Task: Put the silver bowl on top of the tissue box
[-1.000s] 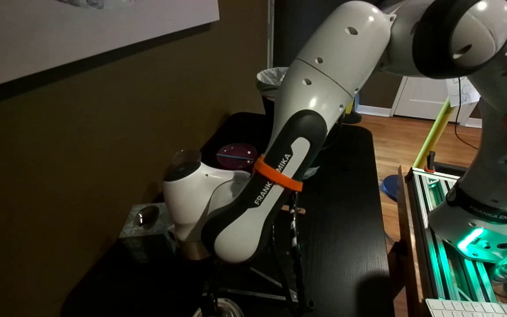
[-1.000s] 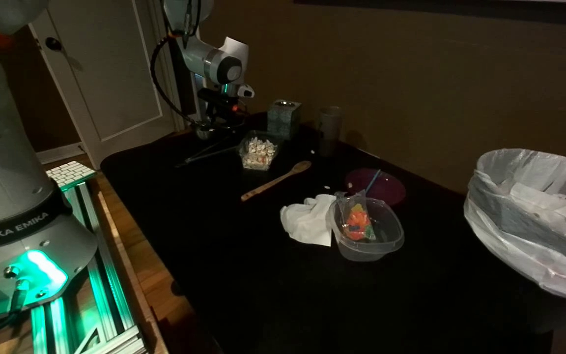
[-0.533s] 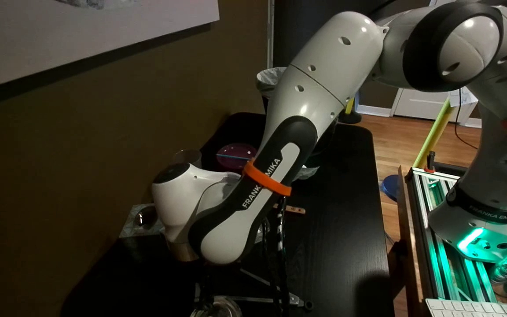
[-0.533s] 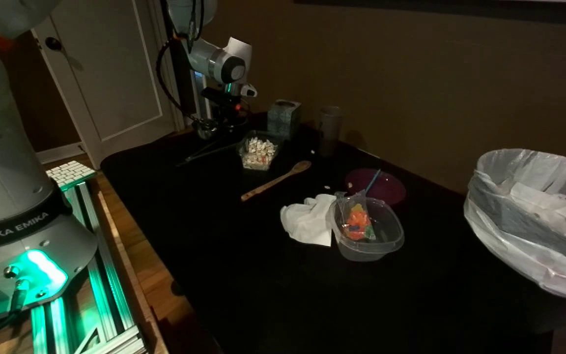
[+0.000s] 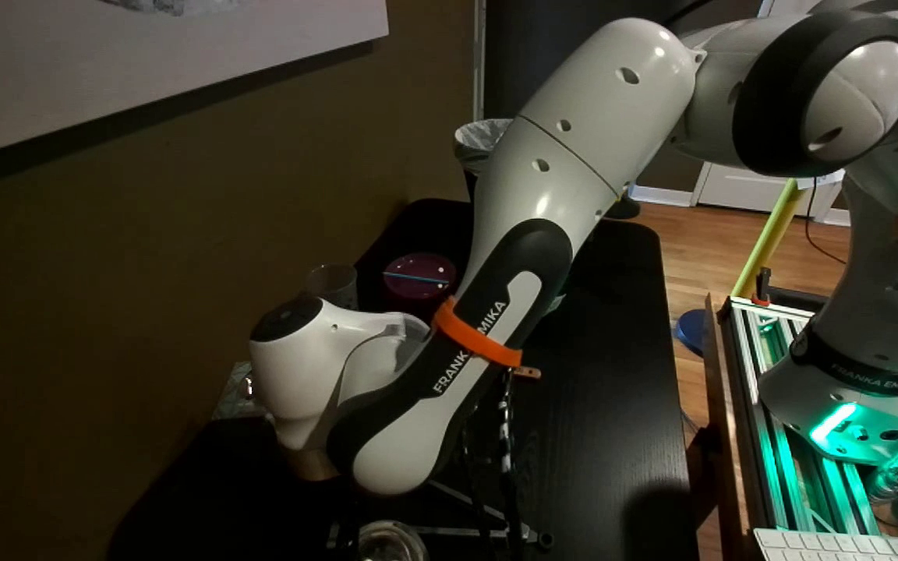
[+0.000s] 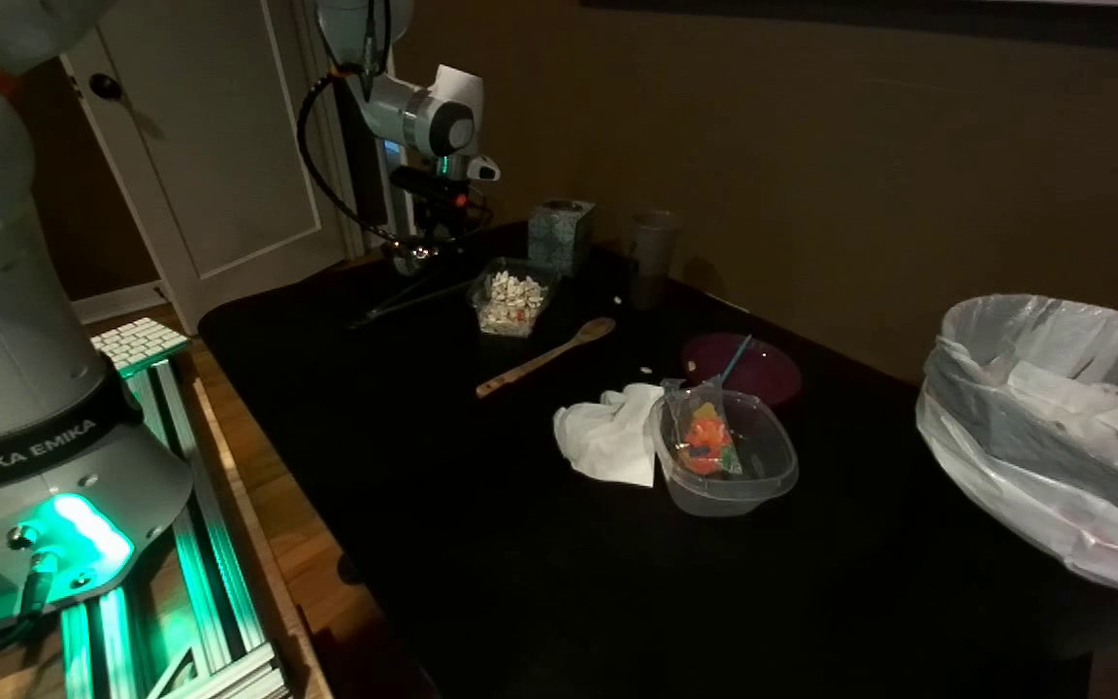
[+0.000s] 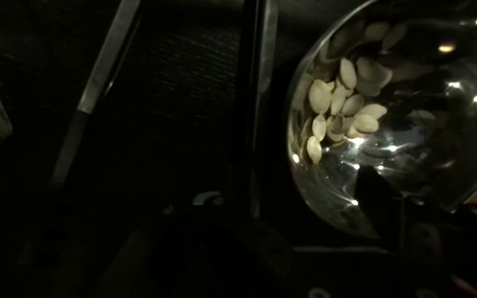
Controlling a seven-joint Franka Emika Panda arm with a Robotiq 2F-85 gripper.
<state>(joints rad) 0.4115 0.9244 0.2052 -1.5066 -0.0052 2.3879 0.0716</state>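
The silver bowl (image 7: 420, 136) lies at the right of the wrist view, shiny inside, with several pale seeds in it. In the exterior views the silver bowl shows at the frame's bottom (image 5: 393, 543) and under the gripper at the table's far end (image 6: 415, 258). My gripper (image 7: 304, 182) is over the bowl's near rim, one dark finger reaching over its inside. The other finger is lost in the dark; the rim is not clamped. The tissue box (image 6: 561, 236) is grey and patterned, beside the gripper against the wall; my arm partly hides its top (image 5: 232, 393).
Metal tongs (image 6: 413, 303) lie beside the bowl; their legs show in the wrist view (image 7: 110, 58). A tray of pale crumbs (image 6: 512, 299) stands before the tissue box. A wooden spoon (image 6: 547, 357), clear cup (image 6: 652, 254), purple bowl (image 6: 763, 369) and plastic tub (image 6: 753, 466) lie along the table.
The arm has shifted slightly: my wrist has moved left and a little down in an exterior view, covering more of the tissue box. The bowl stays in about the same place.
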